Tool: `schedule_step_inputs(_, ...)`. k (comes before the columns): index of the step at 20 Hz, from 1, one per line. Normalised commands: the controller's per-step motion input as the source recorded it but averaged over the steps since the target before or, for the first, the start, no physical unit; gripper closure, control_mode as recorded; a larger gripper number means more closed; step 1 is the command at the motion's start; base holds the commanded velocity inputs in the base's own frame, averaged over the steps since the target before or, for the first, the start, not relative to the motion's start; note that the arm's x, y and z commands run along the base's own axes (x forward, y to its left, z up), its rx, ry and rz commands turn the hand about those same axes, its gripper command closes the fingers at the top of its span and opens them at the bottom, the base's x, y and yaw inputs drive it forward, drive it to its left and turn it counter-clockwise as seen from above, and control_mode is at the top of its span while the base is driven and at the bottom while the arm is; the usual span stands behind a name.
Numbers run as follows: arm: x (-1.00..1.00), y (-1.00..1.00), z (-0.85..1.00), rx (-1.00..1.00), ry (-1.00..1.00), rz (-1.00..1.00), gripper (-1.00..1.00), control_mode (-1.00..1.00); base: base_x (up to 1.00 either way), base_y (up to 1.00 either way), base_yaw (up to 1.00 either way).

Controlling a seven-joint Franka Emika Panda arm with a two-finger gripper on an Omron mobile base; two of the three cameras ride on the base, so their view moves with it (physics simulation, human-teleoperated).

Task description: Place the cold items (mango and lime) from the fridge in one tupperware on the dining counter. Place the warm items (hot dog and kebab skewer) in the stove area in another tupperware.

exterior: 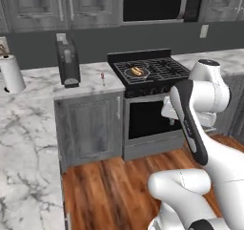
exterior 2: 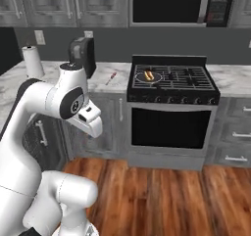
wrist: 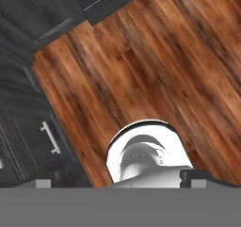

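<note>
I am folding my white arm (exterior: 193,124) downward, pointing my gripper (wrist: 117,183) at the wooden plank floor (wrist: 155,70), fingers spread wide, holding nothing. The hot dog (exterior 2: 149,75) is sitting in a dark pan on the black stove (exterior 2: 171,78), well ahead and above.

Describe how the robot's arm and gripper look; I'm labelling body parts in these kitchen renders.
The arm is glossy white with rounded, tube-like links and dark grey to black bands and caps at its joints, also plain in the right base view. No cables show. The gripper has two small dark, blocky finger tips.
</note>
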Motion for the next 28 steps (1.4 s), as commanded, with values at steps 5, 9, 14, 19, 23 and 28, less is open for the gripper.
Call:
schedule_step_inputs(5,0.0,0.0,0.0,0.0,0.0,0.0,-1.0,1.0,1.0,-0.19,-0.11)
schedule_step_inputs(9,0.0,0.0,0.0,0.0,0.0,0.0,-1.0,1.0,1.0,-0.36,-0.03)
schedule_step_inputs(14,0.0,0.0,0.0,0.0,0.0,0.0,-1.0,1.0,0.87,-0.71,0.15)
schedule_step_inputs(19,0.0,0.0,0.0,0.0,0.0,0.0,-1.0,1.0,0.66,-0.74,0.45)
schedule_step_inputs(23,0.0,0.0,0.0,0.0,0.0,0.0,-1.0,1.0,0.42,-0.27,0.31)
schedule_step_inputs(28,0.0,0.0,0.0,0.0,0.0,0.0,-1.0,1.0,0.15,0.0,-0.01)
